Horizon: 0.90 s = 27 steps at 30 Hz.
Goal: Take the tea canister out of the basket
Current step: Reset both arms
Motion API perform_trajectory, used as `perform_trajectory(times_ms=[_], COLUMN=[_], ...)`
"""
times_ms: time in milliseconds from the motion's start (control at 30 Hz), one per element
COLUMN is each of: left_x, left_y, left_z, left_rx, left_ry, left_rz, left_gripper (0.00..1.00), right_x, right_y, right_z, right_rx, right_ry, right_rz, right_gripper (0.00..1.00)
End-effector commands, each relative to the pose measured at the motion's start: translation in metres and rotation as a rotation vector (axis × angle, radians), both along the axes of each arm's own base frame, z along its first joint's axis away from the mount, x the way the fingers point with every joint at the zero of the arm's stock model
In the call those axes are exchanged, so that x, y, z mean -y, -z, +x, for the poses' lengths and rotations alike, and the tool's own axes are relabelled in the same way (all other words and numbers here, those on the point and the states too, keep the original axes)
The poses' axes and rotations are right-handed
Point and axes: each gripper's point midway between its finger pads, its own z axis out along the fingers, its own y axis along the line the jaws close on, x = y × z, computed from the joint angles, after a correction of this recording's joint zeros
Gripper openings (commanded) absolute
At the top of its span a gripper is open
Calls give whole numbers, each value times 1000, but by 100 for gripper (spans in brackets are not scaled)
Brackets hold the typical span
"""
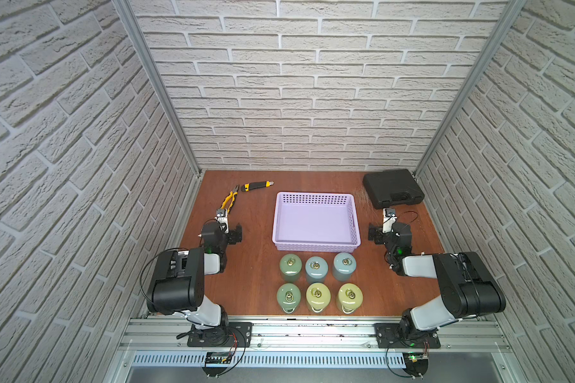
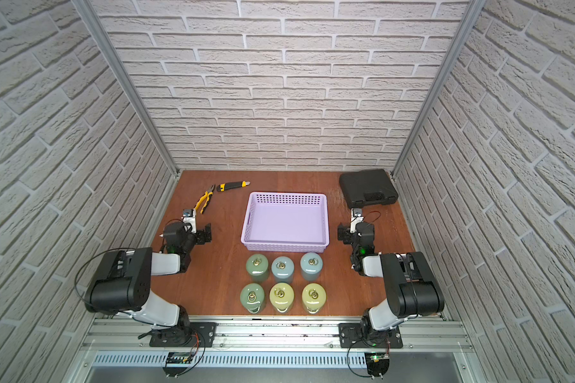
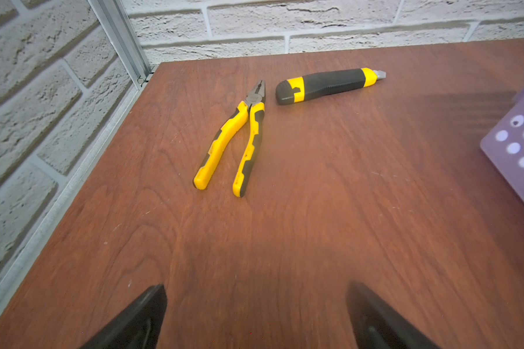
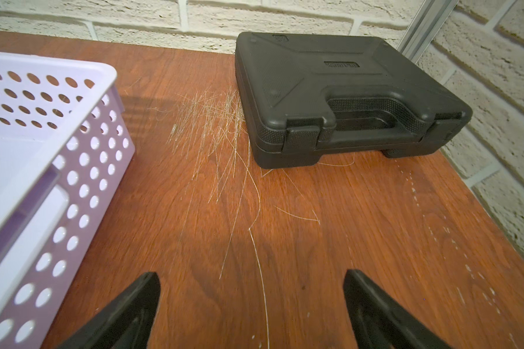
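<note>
Lavender basket (image 1: 316, 247) lies empty between our open left fingers (image 3: 139, 317) and open right fingers (image 4: 375, 314), six canisters (image 1: 316, 268) upright just outside it.

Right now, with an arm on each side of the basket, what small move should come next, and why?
Likely none: I would end the episode here. The basket is empty, the six canisters stand on the table in two rows in front of it, and the left gripper and right gripper are open, holding nothing.
</note>
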Motion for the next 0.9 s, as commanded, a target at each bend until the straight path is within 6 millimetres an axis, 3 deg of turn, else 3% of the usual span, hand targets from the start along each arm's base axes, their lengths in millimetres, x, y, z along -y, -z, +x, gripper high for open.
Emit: perform_trajectory(times_ms=[0,867], left_x=[0,0], left_y=[-18,-18], left_z=[9,9], left_rx=[66,68], left_ry=[7,14], left_rz=[18,2], left_gripper=[98,98], right_x=[-1,-1], right_y=[-23,-23], right_z=[9,10], right_rx=[82,82], right_ry=[-3,-5], right_rz=[12,14], right_gripper=[99,99])
